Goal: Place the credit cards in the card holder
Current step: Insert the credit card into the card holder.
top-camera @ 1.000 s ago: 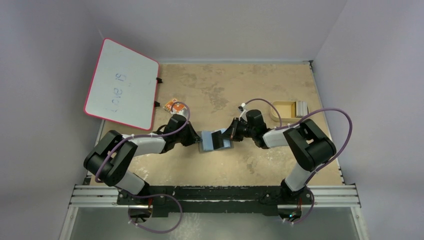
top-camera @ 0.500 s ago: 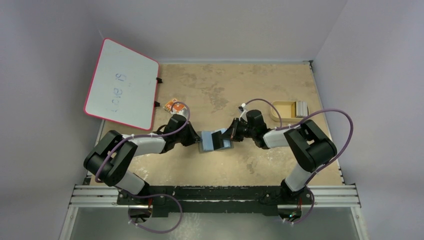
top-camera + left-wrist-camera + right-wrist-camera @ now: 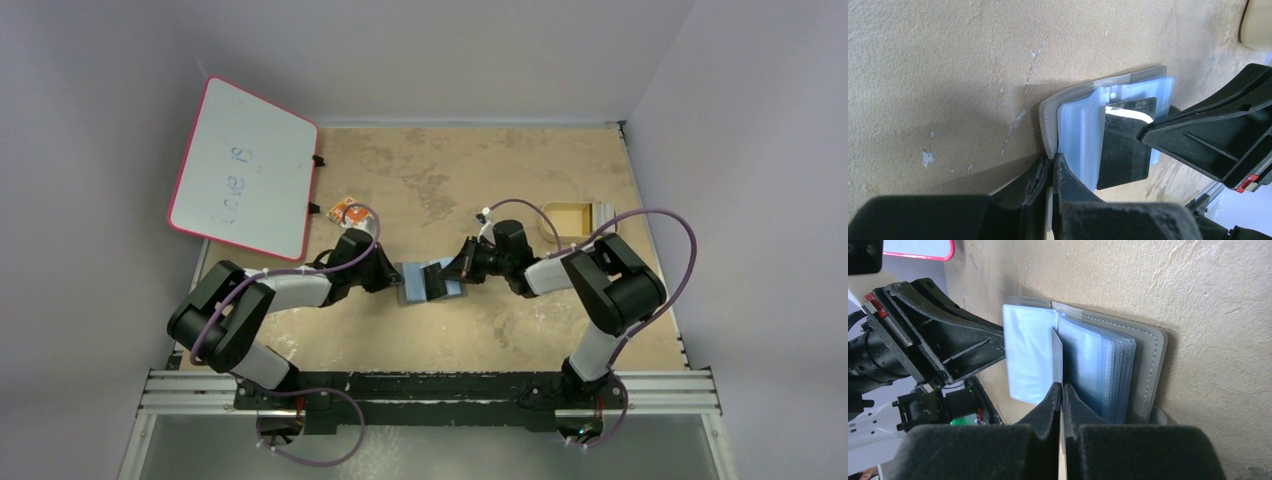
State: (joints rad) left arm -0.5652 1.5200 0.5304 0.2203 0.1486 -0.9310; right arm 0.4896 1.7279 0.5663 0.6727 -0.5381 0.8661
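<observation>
Card holder (image 3: 412, 283): lies open between the two grippers.
Left gripper (image 3: 1052, 162): closed, pinching card holder's edge.
Right gripper (image 3: 1061, 386): clamped on one card (image 3: 1120, 155) over card holder's sleeves.
Handling: card likely stiff, slick, light; hold by long edge.

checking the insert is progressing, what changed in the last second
The right arm's elbow swung slightly left and away, now hiding part of the tan tray. The right pincer, shut on a credit card, seems to have edged a touch left over the card holder. The left pincer stays clamped on the holder's edge. The holder and the whiteboard have not moved.
</observation>
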